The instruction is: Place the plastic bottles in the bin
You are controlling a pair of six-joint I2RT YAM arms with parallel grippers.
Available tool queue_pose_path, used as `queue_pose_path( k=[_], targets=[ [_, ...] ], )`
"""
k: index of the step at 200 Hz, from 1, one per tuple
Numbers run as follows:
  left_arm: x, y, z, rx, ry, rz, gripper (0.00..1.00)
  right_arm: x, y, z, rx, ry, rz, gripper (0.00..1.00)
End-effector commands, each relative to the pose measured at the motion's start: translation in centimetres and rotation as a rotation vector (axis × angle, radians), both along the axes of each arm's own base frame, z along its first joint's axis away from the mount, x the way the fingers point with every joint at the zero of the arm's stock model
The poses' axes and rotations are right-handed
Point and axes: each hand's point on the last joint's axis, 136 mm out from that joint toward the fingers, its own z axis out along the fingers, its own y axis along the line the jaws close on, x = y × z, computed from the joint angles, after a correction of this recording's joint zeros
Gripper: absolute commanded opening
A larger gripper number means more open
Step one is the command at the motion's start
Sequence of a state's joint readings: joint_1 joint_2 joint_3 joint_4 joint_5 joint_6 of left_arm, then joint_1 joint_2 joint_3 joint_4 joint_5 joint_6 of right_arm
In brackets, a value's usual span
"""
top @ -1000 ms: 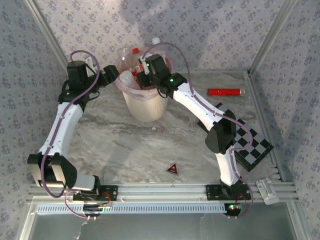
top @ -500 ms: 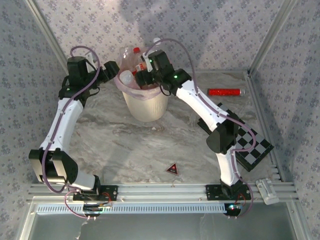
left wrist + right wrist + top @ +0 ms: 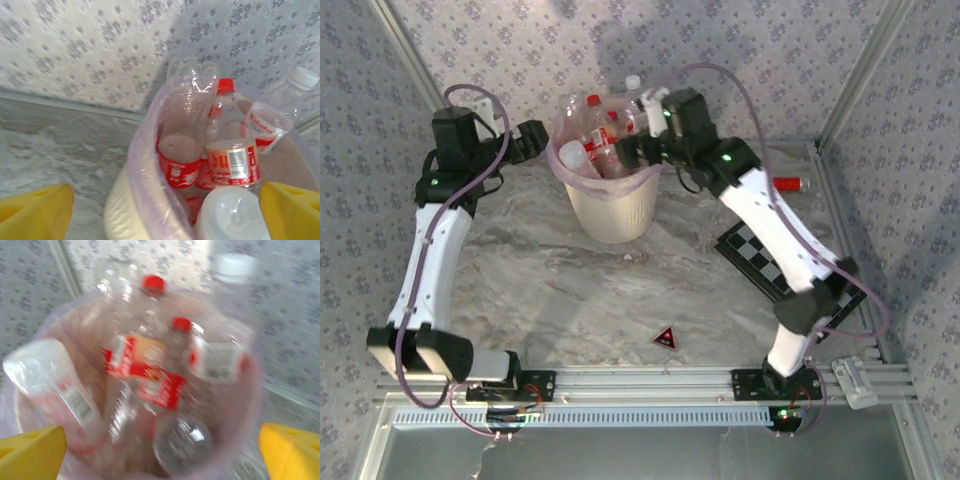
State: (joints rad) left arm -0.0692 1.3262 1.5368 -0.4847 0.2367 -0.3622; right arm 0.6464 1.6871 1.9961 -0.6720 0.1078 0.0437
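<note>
Now, bottles (image 3: pixel 232 160) in bin (image 3: pixel 120 210), left fingers (image 3: pixel 35 210) and right fingers (image 3: pixel 30 452) spread empty, flanking it

Pairs white link shells with black joint housings on the left arm (image 3: pixel 432 255) and right arm (image 3: pixel 775 215). Trails lilac cables (image 3: pixel 470 88) along both. Glows green at small lights (image 3: pixel 727 156) near the wrists. Ends in yellow finger pads (image 3: pixel 35 212).

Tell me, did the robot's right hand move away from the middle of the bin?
Yes. In the top view the right gripper slid to the right, from over the middle of the bin to its right rim.
</note>
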Motion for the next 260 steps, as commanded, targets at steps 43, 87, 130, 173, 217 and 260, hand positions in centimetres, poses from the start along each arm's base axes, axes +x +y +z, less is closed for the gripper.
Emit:
queue_pose_path(
  k=[43, 87, 130, 173, 217, 260],
  targets=[
    [-8.4, 8.8, -7.4, 0.333, -0.006, 0.368, 1.0, -3.9, -18.3, -10.7, -0.061, 0.036, -0.419, 1.0],
    [-8.9, 10.5, -16.7, 0.365, -0.03, 0.461, 1.0, -5.4, -24.8, -21.1, -0.082, 0.078, -0.562, 1.0],
    [-8.1, 10.5, -22.0, 0.353, -0.024, 0.467, 1.0, -5.1, -27.5, -26.0, -0.046, 0.009, -0.661, 1.0],
    [-6.4, 10.2, -23.8, 0.406, -0.04, 0.437, 1.0, -4.7, -28.6, -29.4, -0.138, 0.005, -0.676, 1.0],
    [-3.6, 10.3, -25.7, 0.436, -0.021, 0.437, 1.0, -3.7, -29.3, -28.3, -0.077, -0.106, -0.706, 1.0],
    [-2.5, 11.2, -27.2, 0.427, -0.024, 0.434, 1.0, -2.3, -28.2, -28.9, -0.136, -0.141, -0.602, 1.0]
  ],
)
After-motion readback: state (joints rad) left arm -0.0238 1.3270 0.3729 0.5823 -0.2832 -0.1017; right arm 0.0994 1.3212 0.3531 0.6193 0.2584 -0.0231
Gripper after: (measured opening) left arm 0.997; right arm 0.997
